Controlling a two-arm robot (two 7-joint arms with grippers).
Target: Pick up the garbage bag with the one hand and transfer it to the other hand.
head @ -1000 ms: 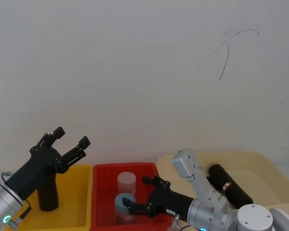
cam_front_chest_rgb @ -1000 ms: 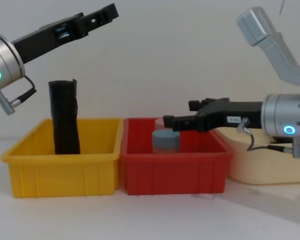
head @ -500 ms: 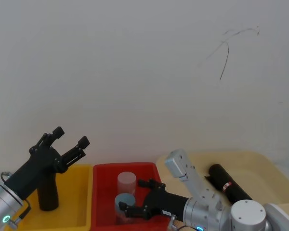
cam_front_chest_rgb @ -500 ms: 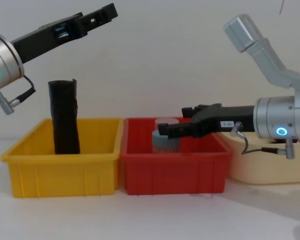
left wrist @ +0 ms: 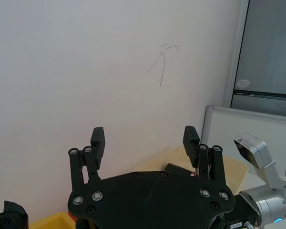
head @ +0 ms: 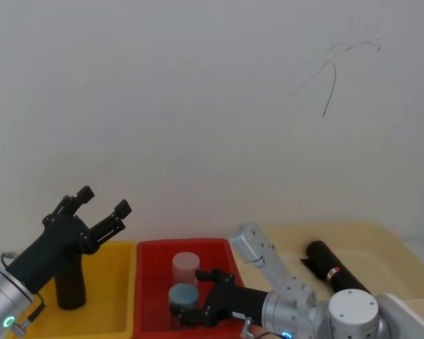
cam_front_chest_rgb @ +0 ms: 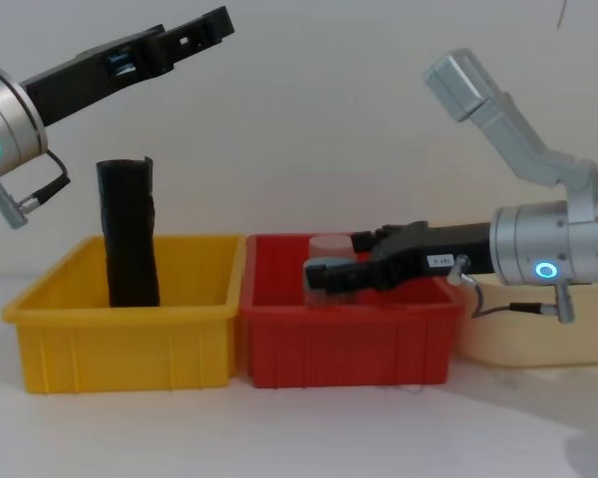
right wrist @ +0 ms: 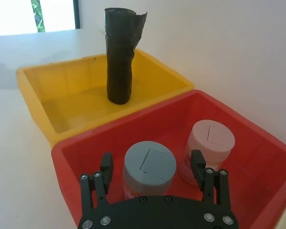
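At the lower left of the head view we see the left gripper raised, fingers spread and empty, above the yellow bin holding a plain black roll, likely waiting clear. Bottom centre, the right gripper sits low in the red bin, fingers apart astride a grey-lidded jar; contact is unclear. At lower right the garbage bag lies untouched in the cream bin, its near end hidden behind the right arm
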